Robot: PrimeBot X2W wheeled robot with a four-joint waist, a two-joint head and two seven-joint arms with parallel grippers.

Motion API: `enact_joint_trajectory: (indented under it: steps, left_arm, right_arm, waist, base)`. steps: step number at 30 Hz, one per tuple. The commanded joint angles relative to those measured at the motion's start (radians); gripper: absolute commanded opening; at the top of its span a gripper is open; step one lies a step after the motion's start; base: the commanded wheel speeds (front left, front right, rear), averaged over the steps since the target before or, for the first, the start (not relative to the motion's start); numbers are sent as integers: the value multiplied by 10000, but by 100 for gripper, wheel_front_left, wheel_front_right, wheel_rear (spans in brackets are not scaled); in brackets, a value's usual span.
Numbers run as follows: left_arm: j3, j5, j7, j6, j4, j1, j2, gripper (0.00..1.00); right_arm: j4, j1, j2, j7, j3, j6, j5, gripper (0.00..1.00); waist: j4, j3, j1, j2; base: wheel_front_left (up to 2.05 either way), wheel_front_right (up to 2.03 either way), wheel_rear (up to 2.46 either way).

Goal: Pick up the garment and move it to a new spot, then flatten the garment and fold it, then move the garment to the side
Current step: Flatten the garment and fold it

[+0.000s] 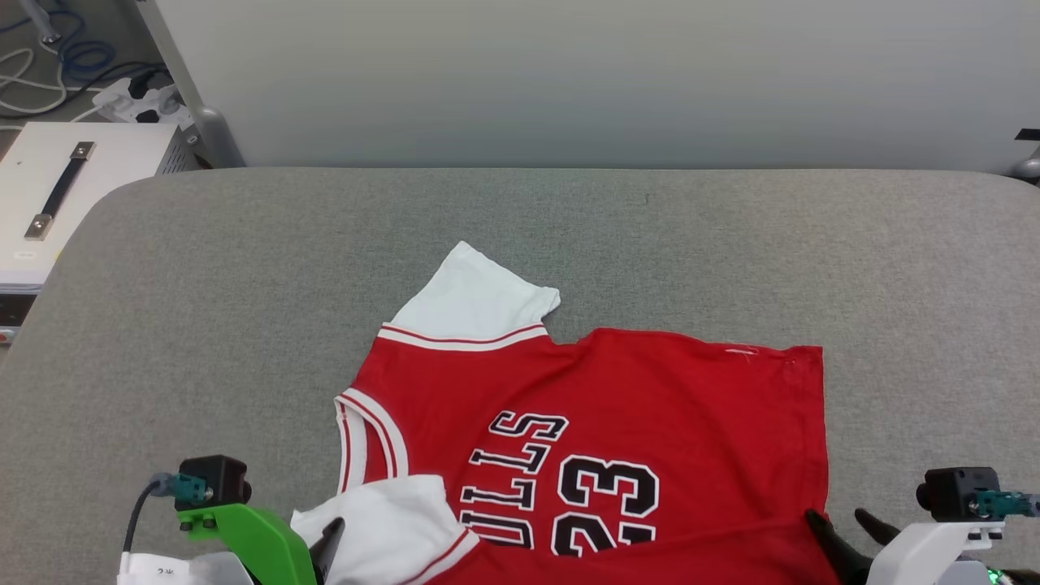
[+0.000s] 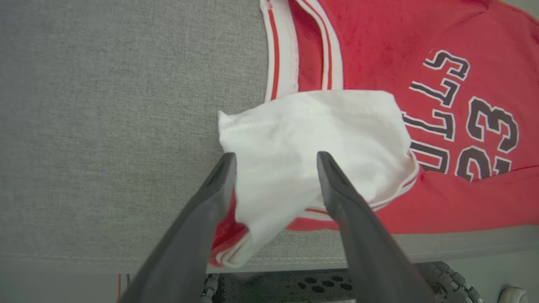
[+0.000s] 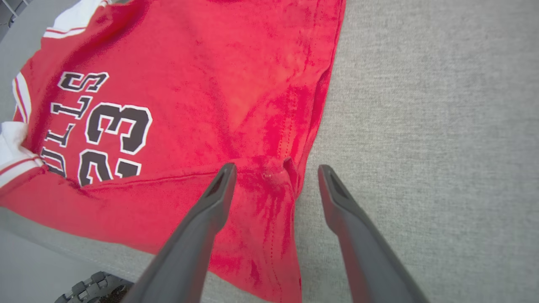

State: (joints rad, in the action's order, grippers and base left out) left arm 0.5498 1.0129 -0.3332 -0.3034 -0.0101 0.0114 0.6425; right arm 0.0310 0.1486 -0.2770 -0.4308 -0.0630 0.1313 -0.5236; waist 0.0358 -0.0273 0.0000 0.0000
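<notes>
Found the garment [image 1: 634, 390] print-up at the lower middle of the frame, near side close to the front edge of the tabletop [image 1: 244, 309]. Saw wide bare grey cloth above, left and right of it. Saw pale wall [image 1: 569, 81] behind, white box [image 1: 57, 195] and cables [image 1: 49, 57] at upper left. Striped collar to frame left and hem to frame right, long axis left-right. Had left hand [image 2: 276, 158] wide open astride the folded white sleeve, right hand [image 3: 276, 168] wide open astride the hem corner, gripping nothing.
</notes>
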Motion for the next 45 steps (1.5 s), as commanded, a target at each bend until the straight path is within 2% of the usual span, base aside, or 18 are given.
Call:
enact_joint_trajectory:
  steps: [1,12,18,23,28,31,38,45]
  left_arm:
    - [-91,-250,213,-13,-48,266,63,100]
    - [-417,-1603,2051,-251,-226,1326,-182,100]
    - [-498,-2412,2914,-247,-148,2431,-368,100]
    - [-335,-2846,3009,-9,311,3718,-633,100]
    - [-147,-3022,2731,498,1223,5212,-878,100]
    - [-1,-2989,2306,975,1984,6126,-944,100]
    - [457,-2530,403,2453,3887,8032,-852,100]
    - [1011,-2321,-1782,3245,5051,9310,-715,100]
  right_arm:
    - [-150,-184,156,409,177,-6,275,100]
    - [-1213,-900,1119,2820,1161,-6,2017,100]
    - [-1767,-1644,1200,3470,1309,-6,2376,100]
    - [-2058,-2328,1105,3663,1242,-6,2450,100]
    - [-2156,-2827,997,3828,1027,-6,2475,100]
    - [-2113,-3039,952,3878,923,-6,2465,100]
    - [-1829,-3489,872,4082,744,-6,2314,100]
    - [-1588,-3674,918,4290,616,-6,2167,100]
  waist:
    - [-8,30,0,0]
    - [-322,-396,0,0]
    - [-620,-1376,0,0]
    - [-882,-2310,0,0]
    - [-1220,-3023,0,0]
    - [-1449,-3347,0,0]
    - [-1957,-3929,0,0]
    - [-2322,-4350,0,0]
  base:
    - [0,0,0]
    - [0,0,0]
    - [0,0,0]
    - [0,0,0]
    - [0,0,0]
    - [0,0,0]
    - [0,0,0]
    - [0,0,0]
